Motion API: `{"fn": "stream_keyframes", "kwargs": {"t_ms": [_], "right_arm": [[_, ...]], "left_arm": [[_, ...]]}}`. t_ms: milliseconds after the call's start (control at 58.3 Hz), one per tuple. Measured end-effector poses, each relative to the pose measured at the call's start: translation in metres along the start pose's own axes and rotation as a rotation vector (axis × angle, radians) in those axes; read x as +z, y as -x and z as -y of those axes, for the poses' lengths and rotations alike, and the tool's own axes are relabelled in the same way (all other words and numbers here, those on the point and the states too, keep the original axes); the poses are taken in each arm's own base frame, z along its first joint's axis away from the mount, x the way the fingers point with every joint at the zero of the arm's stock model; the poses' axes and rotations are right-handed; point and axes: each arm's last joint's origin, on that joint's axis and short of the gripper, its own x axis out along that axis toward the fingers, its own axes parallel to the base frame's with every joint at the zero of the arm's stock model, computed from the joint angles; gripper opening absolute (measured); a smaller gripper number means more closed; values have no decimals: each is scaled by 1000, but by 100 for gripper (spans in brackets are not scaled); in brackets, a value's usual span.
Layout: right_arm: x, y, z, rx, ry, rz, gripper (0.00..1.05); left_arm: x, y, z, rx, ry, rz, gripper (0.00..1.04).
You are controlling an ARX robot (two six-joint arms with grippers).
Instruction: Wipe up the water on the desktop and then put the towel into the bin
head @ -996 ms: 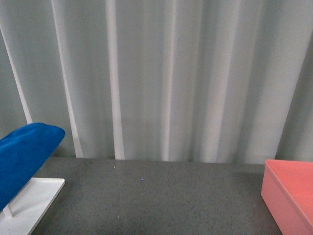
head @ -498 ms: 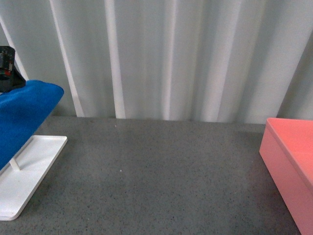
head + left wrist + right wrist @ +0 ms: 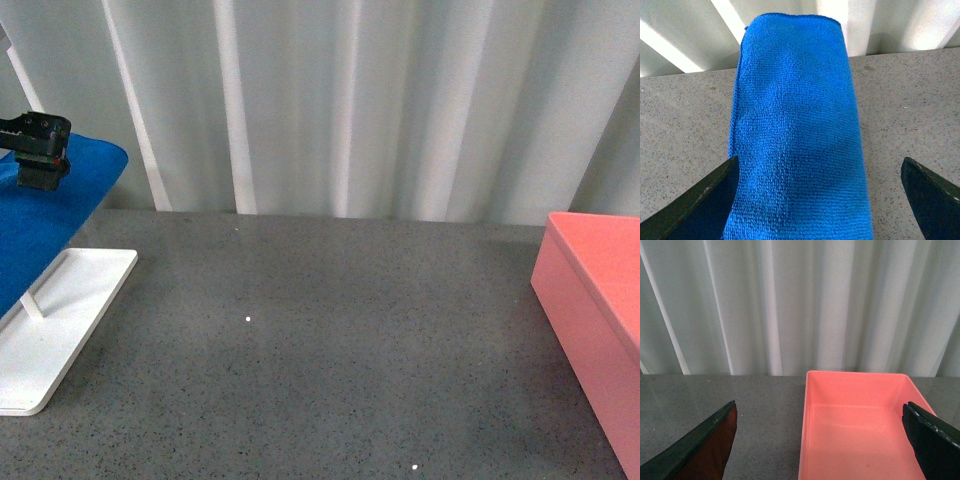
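Left gripper [image 3: 820,162] wide open, nothing held, straddling the blue towel [image 3: 795,100] draped on its rack [image 3: 60,320]: long axis straight ahead between the jaws, clearly the nearer arm. Well right of the towel, across the desktop [image 3: 330,340]: pink bin [image 3: 860,377], empty, right gripper [image 3: 820,410] gaping empty, facing it.

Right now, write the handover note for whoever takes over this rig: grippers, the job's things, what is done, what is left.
The left gripper is open, one finger on either side of the blue towel, not closed on it.
The right gripper is open and holds nothing; it faces the bin.
The towel hangs over the white rack at the desktop's left; the bin stands at its right and looks empty.
Done: nothing yet.
Left: grip the towel, wipe, drop it in the bin. Water is hard to make out; only small bright specks show.
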Motion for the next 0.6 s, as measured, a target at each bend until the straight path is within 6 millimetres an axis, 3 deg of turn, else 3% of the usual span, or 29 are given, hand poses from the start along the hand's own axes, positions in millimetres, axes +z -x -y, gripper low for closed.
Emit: {"fn": "stream_keyframes", "kwargs": {"t_ms": [601], "right_arm": [[0, 0, 0, 0, 0, 0, 98]], "left_arm": [[-26, -31, -8, 112, 44, -49, 98]]}}
